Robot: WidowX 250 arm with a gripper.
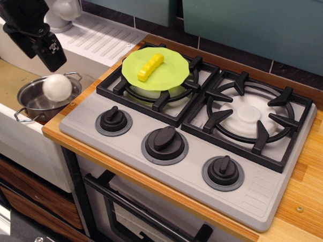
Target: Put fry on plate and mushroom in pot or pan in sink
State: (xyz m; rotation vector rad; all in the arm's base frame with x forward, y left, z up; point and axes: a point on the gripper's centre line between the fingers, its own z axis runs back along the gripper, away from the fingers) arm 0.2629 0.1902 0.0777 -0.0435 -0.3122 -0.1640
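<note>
The yellow crinkle-cut fry [150,66] lies on the lime-green plate [174,73], which rests on the back-left burner. The white mushroom [57,87] sits cap-up inside the shiny steel pot [28,98], which stands in the sink [8,77] at the left. My black gripper [46,54] hangs above and slightly left of the pot, apart from the mushroom, fingers open and empty.
A grey stove top [255,195] with three black knobs [165,138] and two black grates fills the middle. A white faucet base [59,9] and ribbed drainboard [101,38] lie behind the sink. A wooden counter edge [307,213] runs along the right.
</note>
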